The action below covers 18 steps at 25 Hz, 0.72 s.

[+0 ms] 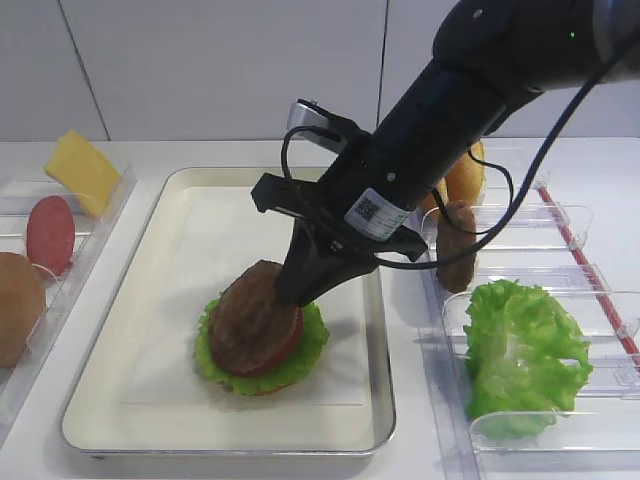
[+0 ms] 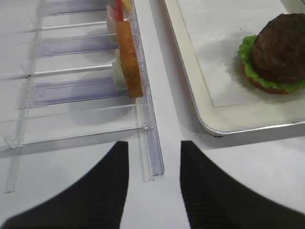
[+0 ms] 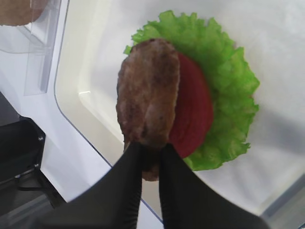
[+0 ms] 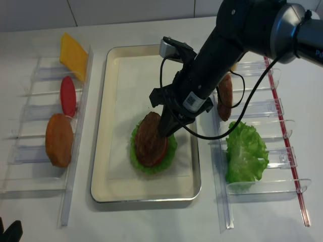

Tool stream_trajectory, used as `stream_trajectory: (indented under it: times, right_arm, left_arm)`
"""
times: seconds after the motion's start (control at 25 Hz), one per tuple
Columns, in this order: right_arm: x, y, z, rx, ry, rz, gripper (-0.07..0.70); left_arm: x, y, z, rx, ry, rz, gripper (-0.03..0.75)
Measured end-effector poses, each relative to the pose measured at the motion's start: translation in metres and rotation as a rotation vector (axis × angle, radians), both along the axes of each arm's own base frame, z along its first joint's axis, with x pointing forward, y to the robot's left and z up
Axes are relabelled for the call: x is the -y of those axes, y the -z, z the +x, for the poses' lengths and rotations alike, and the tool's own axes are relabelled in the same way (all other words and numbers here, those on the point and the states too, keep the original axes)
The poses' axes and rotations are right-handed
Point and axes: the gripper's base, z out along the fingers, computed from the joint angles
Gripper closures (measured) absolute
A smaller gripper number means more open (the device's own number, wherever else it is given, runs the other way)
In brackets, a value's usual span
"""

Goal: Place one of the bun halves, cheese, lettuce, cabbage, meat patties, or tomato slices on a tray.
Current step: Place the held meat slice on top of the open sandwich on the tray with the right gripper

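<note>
1. The large rectangular cream-coloured metal tray [image 1: 120,400] with a white paper liner lies in the middle of the white table [image 1: 230,150], between two clear plastic racks.
2. On the near half of the tray sits a stack: a bright green ruffled lettuce leaf [image 1: 305,352], a flat red tomato slice [image 3: 193,112] over it, and a brown bun edge showing underneath at the near side.
3. The black right gripper [image 3: 151,150] reaches down from the far right; its fingers are pinched together on the edge of a dark brown, rough round meat patty [image 1: 248,318].
4. That patty lies tilted over the tomato slice, covering its left part, with its gripped edge raised on the right.
5. The black left gripper [image 2: 154,160] hovers over the table at the near left, jaws apart with nothing between them, just beside the near end of the left clear plastic rack [image 2: 147,143].
6. The left rack holds a thin yellow cheese slice [image 1: 82,170] at the far end, a second red tomato disc [image 1: 49,233] nearer, and a golden-tan bun half [image 1: 18,305] nearest.
7. The right clear plastic rack [image 1: 560,225] holds a second dark patty [image 1: 458,248] standing on edge, a tan bun half [image 1: 466,178] beyond it, and a large bunch of green lettuce [image 1: 522,350] nearer.
</note>
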Motion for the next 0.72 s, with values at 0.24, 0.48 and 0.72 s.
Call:
stream_trajectory:
  times: [0.24, 0.48, 0.72]
  right_arm:
    - [0.002, 0.0019, 0.0012, 0.018, -0.001, -0.028, 0.454]
    - [0.0047, 0.0041, 0.0018, 0.027, -0.002, -0.066, 0.309]
    - [0.0054, 0.0019, 0.0007, 0.002, -0.008, -0.081, 0.241]
  left_arm:
    - [0.0, 0.0, 0.0, 0.0, 0.0, 0.0, 0.454]
    - [0.0, 0.0, 0.0, 0.0, 0.0, 0.0, 0.454]
    - [0.0, 0.0, 0.0, 0.0, 0.0, 0.0, 0.454]
